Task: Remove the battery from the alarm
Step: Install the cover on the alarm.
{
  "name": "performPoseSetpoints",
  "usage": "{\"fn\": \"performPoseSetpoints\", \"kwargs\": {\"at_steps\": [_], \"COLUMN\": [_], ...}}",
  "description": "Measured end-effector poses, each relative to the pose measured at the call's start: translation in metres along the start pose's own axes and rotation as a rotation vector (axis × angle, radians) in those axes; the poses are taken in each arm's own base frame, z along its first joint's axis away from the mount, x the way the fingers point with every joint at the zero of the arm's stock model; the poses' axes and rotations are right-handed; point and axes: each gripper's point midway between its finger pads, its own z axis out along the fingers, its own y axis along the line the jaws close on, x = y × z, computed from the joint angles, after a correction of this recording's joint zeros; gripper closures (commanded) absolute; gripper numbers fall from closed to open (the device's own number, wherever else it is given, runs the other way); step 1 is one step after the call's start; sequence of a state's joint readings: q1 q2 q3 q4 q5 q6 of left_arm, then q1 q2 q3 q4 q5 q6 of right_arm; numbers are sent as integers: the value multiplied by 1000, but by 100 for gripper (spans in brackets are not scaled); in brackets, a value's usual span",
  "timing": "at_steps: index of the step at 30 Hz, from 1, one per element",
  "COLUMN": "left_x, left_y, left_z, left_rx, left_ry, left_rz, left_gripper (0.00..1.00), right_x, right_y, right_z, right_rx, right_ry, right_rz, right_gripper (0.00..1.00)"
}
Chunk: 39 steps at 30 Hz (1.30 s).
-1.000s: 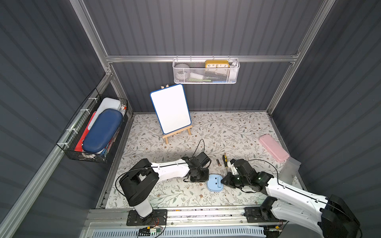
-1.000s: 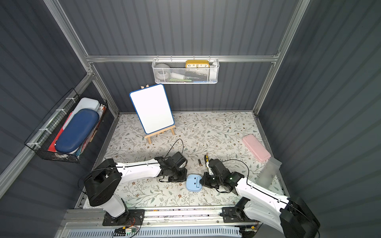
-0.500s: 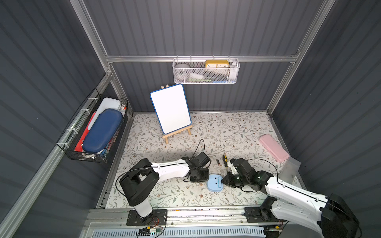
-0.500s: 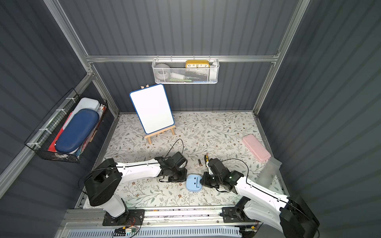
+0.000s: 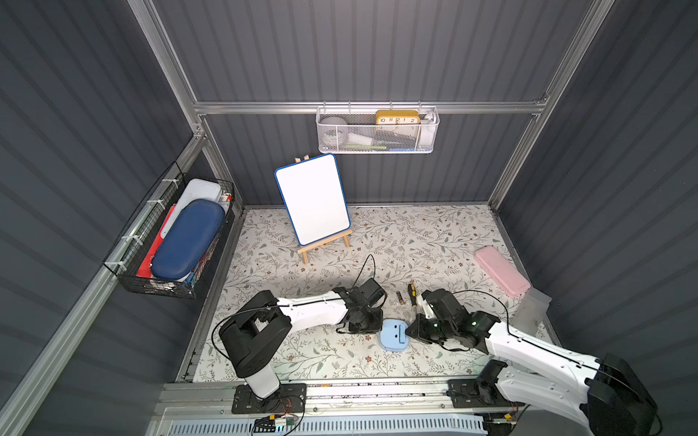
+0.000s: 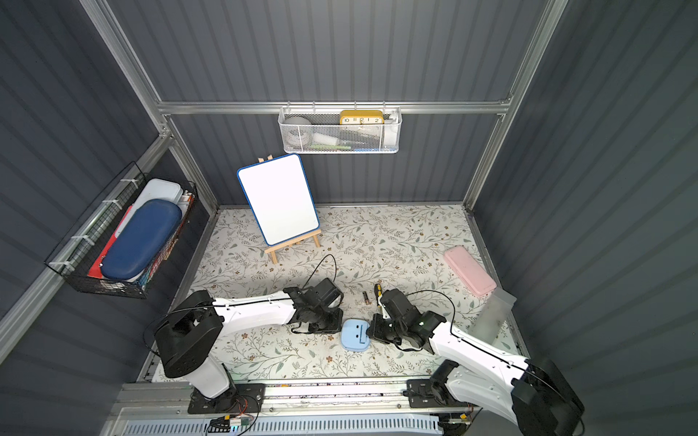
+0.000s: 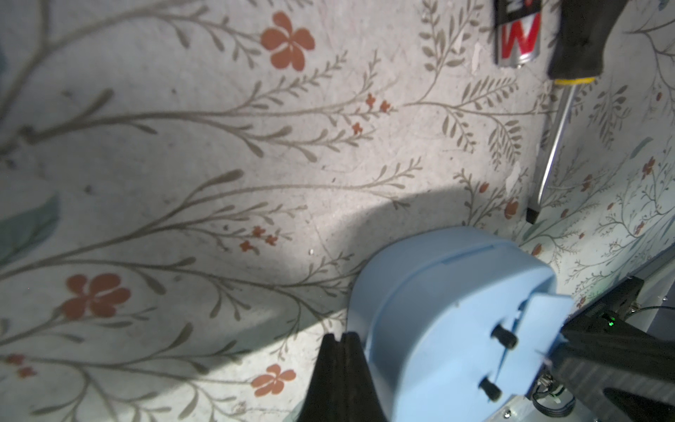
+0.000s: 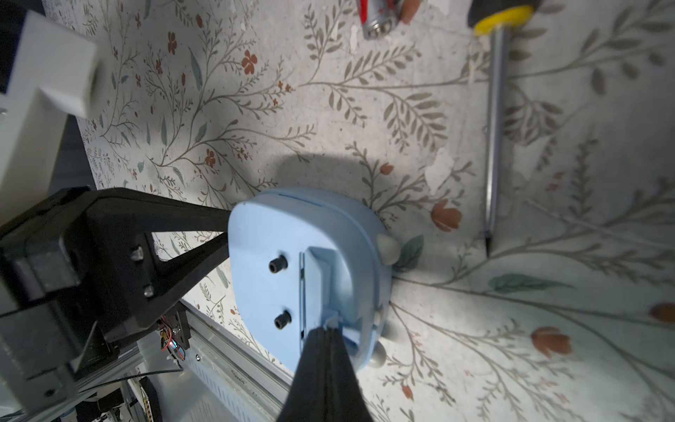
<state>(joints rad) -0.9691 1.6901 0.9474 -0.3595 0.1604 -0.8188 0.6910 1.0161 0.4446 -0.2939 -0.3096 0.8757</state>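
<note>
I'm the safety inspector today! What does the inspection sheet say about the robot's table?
Surface: floral mat, flat.
Job's things: alarm face down, back up; battery on the mat beside the screwdriver, apart from the alarm.
Clutter: screwdriver, pink case, whiteboard on an easel, clear container.
Grippers: left gripper shut, tips at the alarm's side; right gripper shut, tips on the alarm's back at the battery slot.
Cables: black cables arch over both wrists.
Surroundings: white mesh basket with yellow clock on back wall; black wire basket with blue case on side wall.
</note>
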Motion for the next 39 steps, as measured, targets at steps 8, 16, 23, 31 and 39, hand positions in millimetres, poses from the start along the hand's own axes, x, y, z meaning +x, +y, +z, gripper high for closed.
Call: {"fn": "performPoseSetpoints", "kwargs": {"at_steps": [8, 16, 23, 31, 39], "left_x": [0, 0, 0, 0, 0], "left_y": [0, 0, 0, 0, 0], "left_z": [0, 0, 0, 0, 0], "left_rx": [0, 0, 0, 0, 0], "left_ry": [0, 0, 0, 0, 0], "left_rz": [0, 0, 0, 0, 4], "left_gripper": [100, 100, 100, 100, 100], "right_x": [-10, -4, 2, 3, 2], "right_y": [9, 0, -5, -4, -3], "right_z": [-12, -6, 0, 1, 1], "right_rx": [-51, -38, -30, -46, -56], "right_ry": [-51, -20, 16, 21, 23], "right_rz": [25, 46, 59, 57, 62], "right_gripper": [99, 99, 99, 99, 100]}}
